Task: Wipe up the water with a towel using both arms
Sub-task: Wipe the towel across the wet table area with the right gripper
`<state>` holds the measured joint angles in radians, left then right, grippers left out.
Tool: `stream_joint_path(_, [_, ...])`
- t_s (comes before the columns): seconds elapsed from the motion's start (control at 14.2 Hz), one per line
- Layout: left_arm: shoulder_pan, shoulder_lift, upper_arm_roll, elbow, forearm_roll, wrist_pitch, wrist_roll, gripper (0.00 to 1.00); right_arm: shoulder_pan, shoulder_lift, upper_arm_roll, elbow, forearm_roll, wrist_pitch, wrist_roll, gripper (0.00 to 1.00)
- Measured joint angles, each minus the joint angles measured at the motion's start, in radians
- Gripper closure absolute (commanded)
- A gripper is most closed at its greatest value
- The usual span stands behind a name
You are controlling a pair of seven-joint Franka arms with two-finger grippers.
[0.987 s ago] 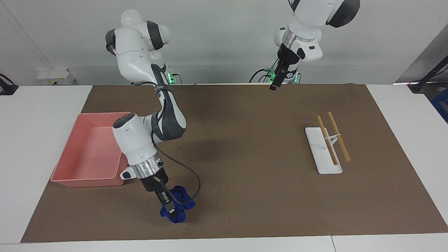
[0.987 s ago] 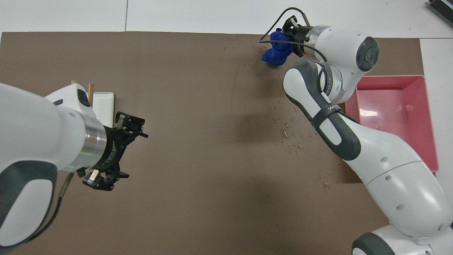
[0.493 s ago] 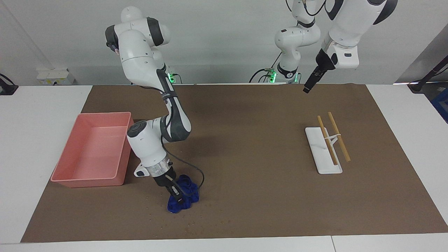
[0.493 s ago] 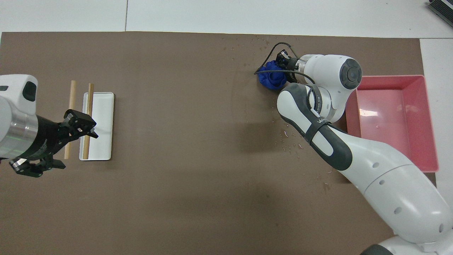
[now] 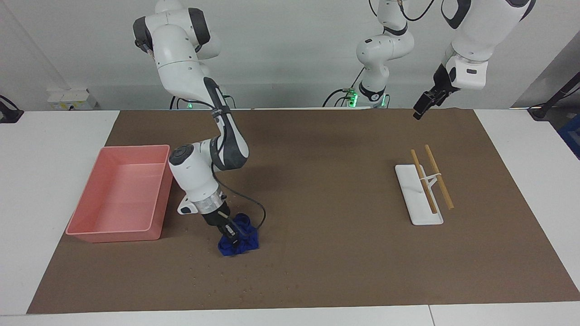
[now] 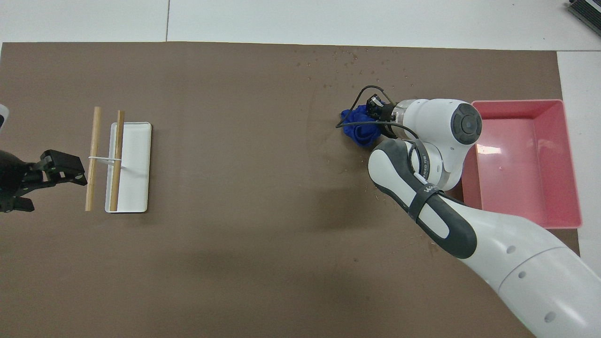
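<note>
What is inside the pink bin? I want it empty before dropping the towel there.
The pink bin shows bare floor; the right arm covers one edge.

The right hand (image 5: 229, 231) has dragged the towel (image 5: 239, 242) up the facing frame, leaving water specks (image 5: 244, 283) lower down. The left hand (image 5: 420, 111) has swung toward the frame's right edge.

Plain pale grey wall (image 5: 281, 50) fills the top of the frame, evenly lit; below it a white table (image 5: 50, 136) under a broad brown mat (image 5: 317, 253); white socket box (image 5: 72, 98) upper left.
</note>
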<state>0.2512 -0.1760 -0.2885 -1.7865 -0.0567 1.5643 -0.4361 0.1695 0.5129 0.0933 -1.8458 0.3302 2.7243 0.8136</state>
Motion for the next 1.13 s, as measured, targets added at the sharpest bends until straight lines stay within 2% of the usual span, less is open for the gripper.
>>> stream_joint_path(0.35, [-0.233,0.002,0.226,0.001,0.069,0.038,0.105,0.0,0.005,-0.205,0.001,-0.278,0.0,-0.042,0.0,1.0])
stream_joint_path(0.56, [-0.249,0.022,0.238,0.003,0.084,0.058,0.131,0.0,0.006,-0.31,0.001,-0.392,0.0,-0.137,-0.005,1.0])
stream_joint_path(0.78, [-0.253,0.068,0.238,0.025,0.087,0.076,0.136,0.0,0.005,-0.378,0.0,-0.452,0.0,-0.252,-0.01,1.0])
stream_joint_path(1.13, [-0.256,0.123,0.238,0.043,0.093,0.103,0.137,0.0,-0.022,-0.468,-0.003,-0.468,-0.001,-0.425,-0.027,1.0])
